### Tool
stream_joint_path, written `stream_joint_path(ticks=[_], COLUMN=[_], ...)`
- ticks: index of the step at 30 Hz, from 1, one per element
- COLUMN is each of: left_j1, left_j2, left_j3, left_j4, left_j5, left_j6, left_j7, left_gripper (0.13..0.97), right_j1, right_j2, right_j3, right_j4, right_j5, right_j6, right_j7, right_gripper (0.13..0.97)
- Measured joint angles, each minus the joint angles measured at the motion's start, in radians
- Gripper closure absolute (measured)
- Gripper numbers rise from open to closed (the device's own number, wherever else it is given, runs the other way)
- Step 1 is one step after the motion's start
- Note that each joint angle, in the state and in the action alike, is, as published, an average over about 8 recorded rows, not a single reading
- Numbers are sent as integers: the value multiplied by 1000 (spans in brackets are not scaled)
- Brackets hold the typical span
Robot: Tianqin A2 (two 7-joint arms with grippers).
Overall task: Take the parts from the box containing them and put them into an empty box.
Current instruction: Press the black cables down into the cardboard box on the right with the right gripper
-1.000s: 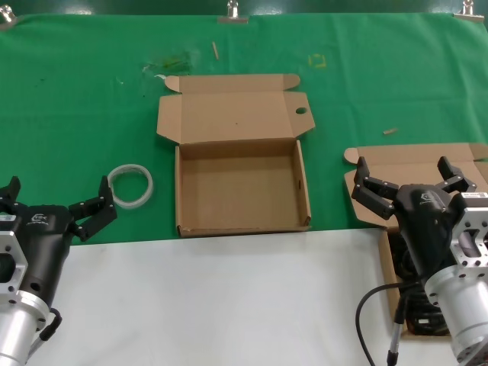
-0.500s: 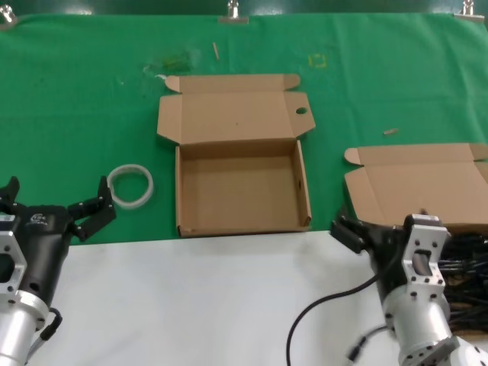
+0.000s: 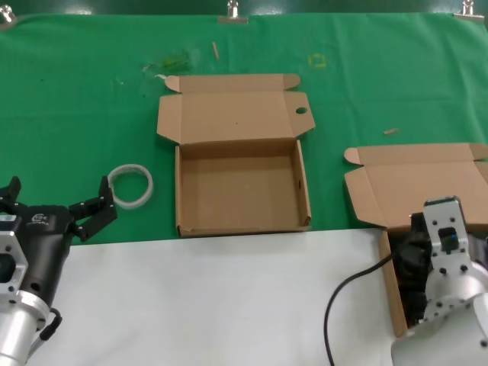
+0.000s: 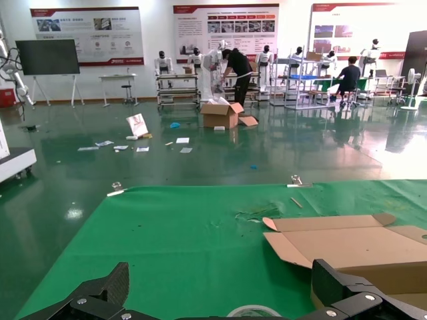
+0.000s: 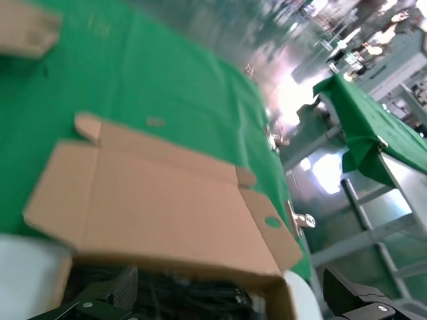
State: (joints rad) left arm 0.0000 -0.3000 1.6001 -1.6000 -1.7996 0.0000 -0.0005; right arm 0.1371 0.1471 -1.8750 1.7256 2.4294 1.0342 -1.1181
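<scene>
The empty box [image 3: 239, 192] lies open in the middle of the green cloth, its lid [image 3: 232, 114] folded back with a round hole in one tab. The box containing the parts [image 3: 393, 293] sits at the front right, its lid [image 3: 419, 183] also folded back. Black cable parts [image 5: 190, 293] fill it. My right arm [image 3: 446, 267] hangs over this box and hides most of the inside in the head view. The right gripper [image 5: 233, 308] is open just above the cables, one finger on either side. My left gripper [image 3: 55, 207] waits open at the front left.
A white ring [image 3: 130, 185] lies on the cloth between the left gripper and the empty box; it also shows as the ring [image 4: 253, 311] in the left wrist view. The front of the table is white [image 3: 213, 305]. A black cable [image 3: 339, 305] trails from the right arm.
My right arm has swung from pointing its open fingers up over the lid, past the box's left side, to tipping down into the box of cables. The left arm has not moved.
</scene>
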Motion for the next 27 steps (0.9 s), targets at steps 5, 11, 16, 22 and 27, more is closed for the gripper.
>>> stream_joint_path(ticks=[5,11,16,22,27], left_j1=[0,0,0,0,0], left_j2=[0,0,0,0,0], left_j3=[0,0,0,0,0], left_j4=[0,0,0,0,0], left_j5=[0,0,0,0,0], left_j6=[0,0,0,0,0], left_j7=[0,0,0,0,0], left_gripper=[132,132,132,132,132], right_j1=[59,98,108,113,121], right_j2=[0,0,0,-1,-1], right_j3=[6,44,105,177,230], right_j4=[-29,-67,-57,-35,-57], right_j5=[71,127,172,251,298], right_j6=[133,251,301,315,264], right_j7=[-236,-512,-745,-1010,-1170], right_gripper=[129,129,129,129,129])
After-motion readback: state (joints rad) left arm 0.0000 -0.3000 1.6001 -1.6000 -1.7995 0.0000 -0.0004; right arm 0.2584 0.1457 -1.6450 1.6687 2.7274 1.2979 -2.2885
